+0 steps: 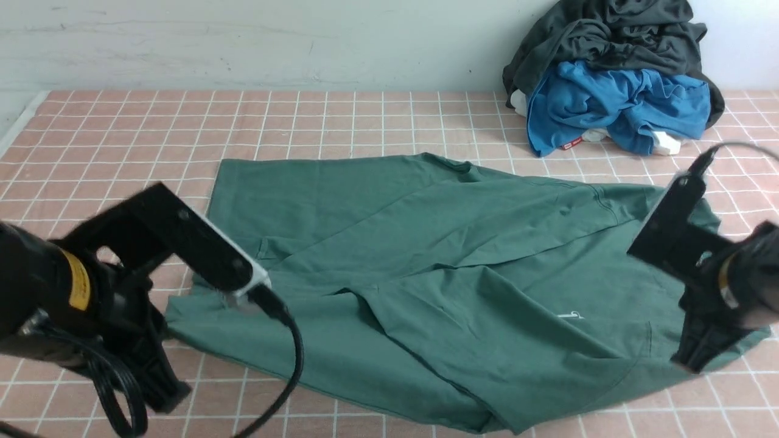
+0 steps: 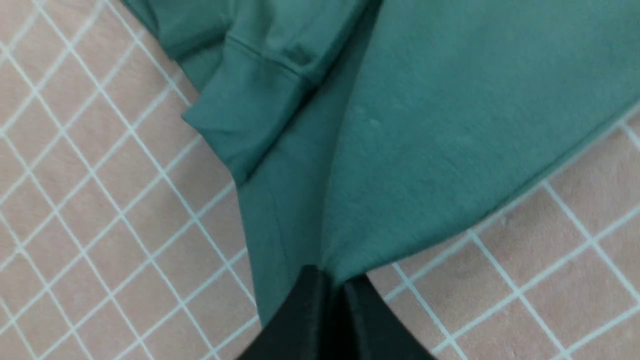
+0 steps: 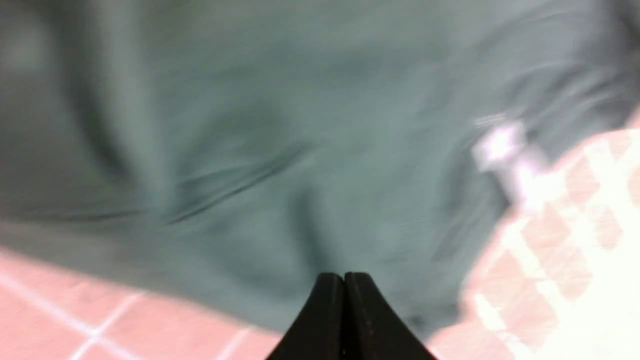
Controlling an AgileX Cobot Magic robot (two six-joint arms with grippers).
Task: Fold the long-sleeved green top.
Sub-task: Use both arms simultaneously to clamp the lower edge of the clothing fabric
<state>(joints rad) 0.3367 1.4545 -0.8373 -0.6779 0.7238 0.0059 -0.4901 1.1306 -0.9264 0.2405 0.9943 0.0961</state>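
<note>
The green long-sleeved top point(image 1: 426, 255) lies spread across the pink checked table, its sleeves folded in over the body and a small white logo point(image 1: 570, 315) showing near the right. My left gripper point(image 1: 161, 389) is at the top's near left corner. In the left wrist view that gripper point(image 2: 332, 282) is shut, with green fabric point(image 2: 450, 125) pinched between its tips, and a ribbed cuff point(image 2: 250, 115) lies beyond. My right gripper point(image 1: 694, 359) is at the near right edge. In the blurred right wrist view it point(image 3: 344, 276) is shut and the cloth point(image 3: 250, 125) puckers toward its tips.
A heap of a dark grey-black garment point(image 1: 608, 36) over a bright blue one point(image 1: 614, 103) sits at the back right against the wall. The left arm's black cable point(image 1: 295, 359) loops over the near left table. The table's left edge runs by the wall.
</note>
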